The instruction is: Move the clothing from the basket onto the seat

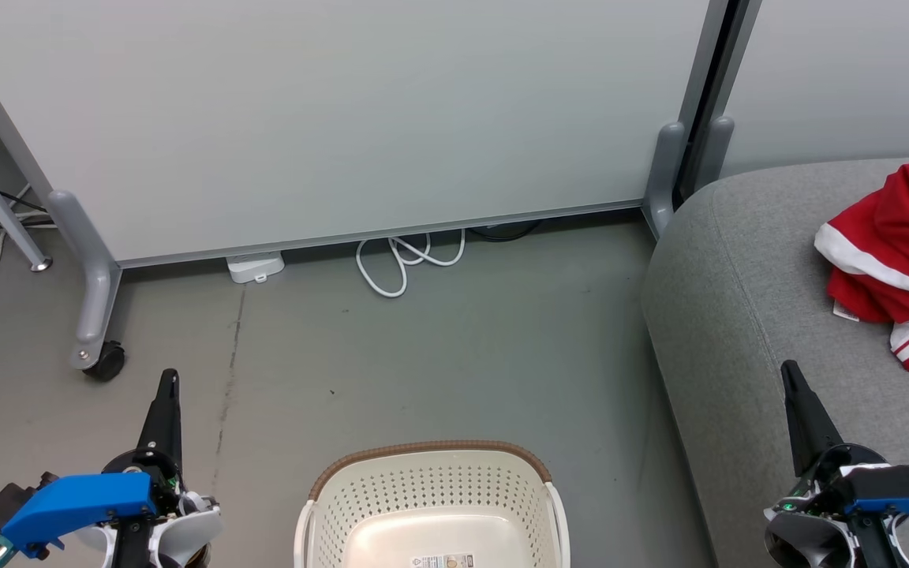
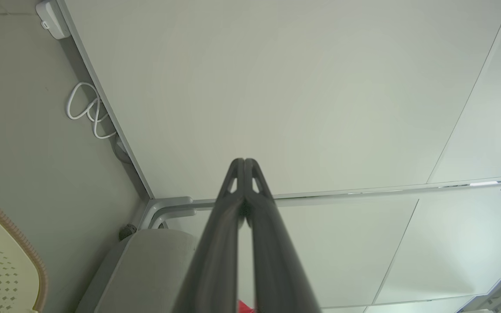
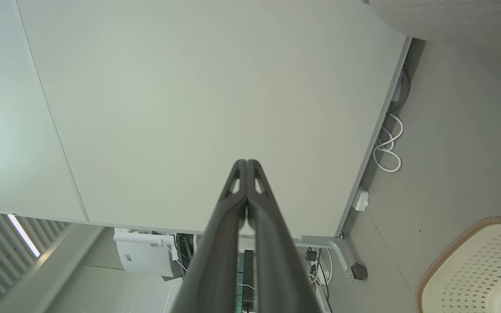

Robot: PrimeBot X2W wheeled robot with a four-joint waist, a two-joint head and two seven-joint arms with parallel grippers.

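Note:
The red clothing (image 1: 900, 256), with white stripe trim showing, lies bunched on the light-grey seat (image 1: 731, 315) at the right edge of the head view. The cream basket (image 1: 431, 505) with its brown rim sits on the floor at bottom centre; its inside holds just a label sticker. My left gripper (image 1: 169, 379) is shut at the lower left, left of the basket, holding nothing. My right gripper (image 1: 787, 369) is shut over the seat's front part, below and left of the clothing. In both wrist views the fingertips meet, left (image 2: 244, 161) and right (image 3: 247, 162).
A pale partition panel (image 1: 344, 118) on grey wheeled feet stands behind the basket. A white cable loop (image 1: 403, 260) and a small white box (image 1: 256, 267) lie on the floor at its base. A second panel (image 1: 841, 79) rises behind the seat.

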